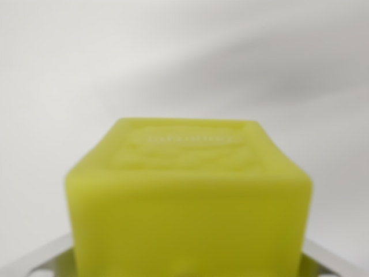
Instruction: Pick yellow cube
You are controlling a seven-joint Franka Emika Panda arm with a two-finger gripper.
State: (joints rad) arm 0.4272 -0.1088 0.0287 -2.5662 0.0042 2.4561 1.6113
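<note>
Yellow cube close under the wrist camera

The yellow cube filled the lower middle, blurred, a faint embossed mark on top. Pale claw parts flanked its bottom corners; whether they gripped it could not be told.

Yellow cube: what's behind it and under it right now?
Behind the yellow cube only a plain white surface shows. Beneath, pale grey parts poke out at both sides; the underside itself is hidden.
</note>
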